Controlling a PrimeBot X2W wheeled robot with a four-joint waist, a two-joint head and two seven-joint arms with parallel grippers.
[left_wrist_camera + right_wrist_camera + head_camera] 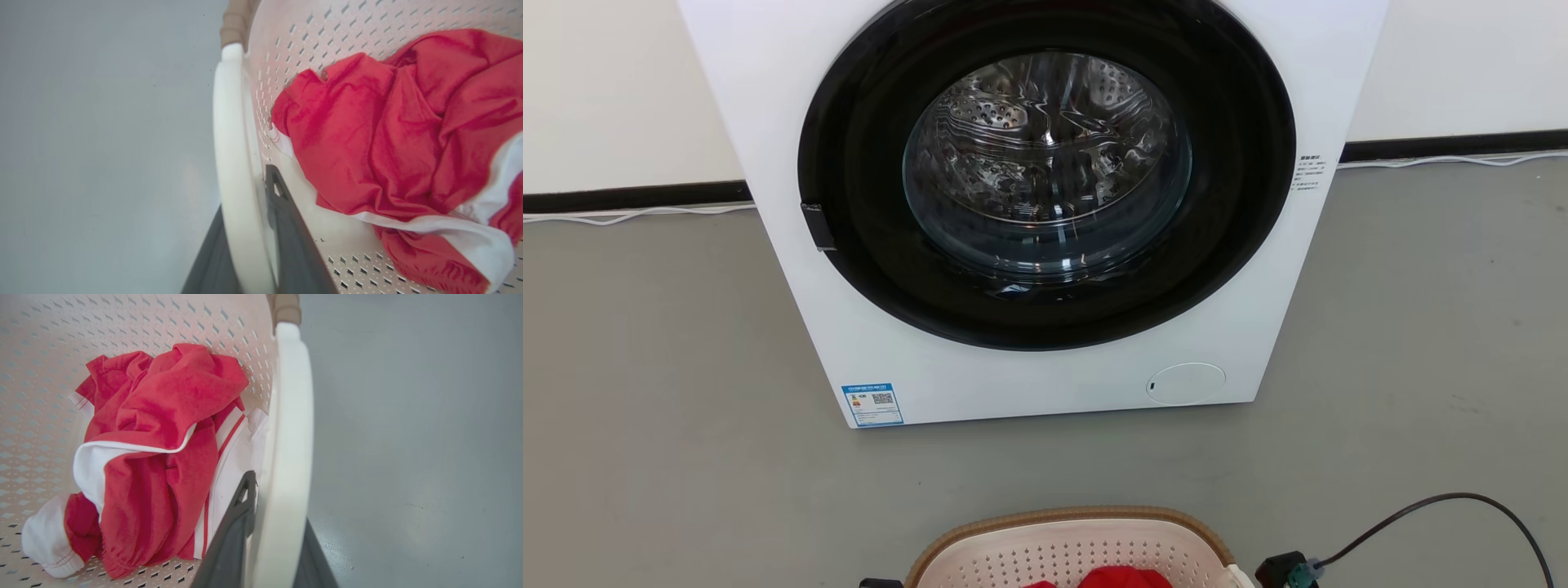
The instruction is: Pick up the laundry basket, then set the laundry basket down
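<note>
The laundry basket (1062, 551), cream and perforated with a brown woven rim, sits at the bottom centre of the head view, in front of the washer. A red and white garment (388, 122) lies crumpled inside it. My left gripper (245, 196) is shut on the basket's white left loop handle (226, 122), one dark finger inside the basket wall and one outside. My right gripper (280, 498) clamps the right loop handle (290, 396) the same way. The garment (163, 416) lies close to the inner finger. I cannot tell whether the basket rests on the floor or hangs above it.
A big white washing machine (1029, 384) stands straight ahead, its round dark door (849, 269) closed. Grey floor (670, 408) spreads to both sides. A black cable (1462, 498) loops from my right wrist. A thin white cable (1462, 161) runs along the back wall.
</note>
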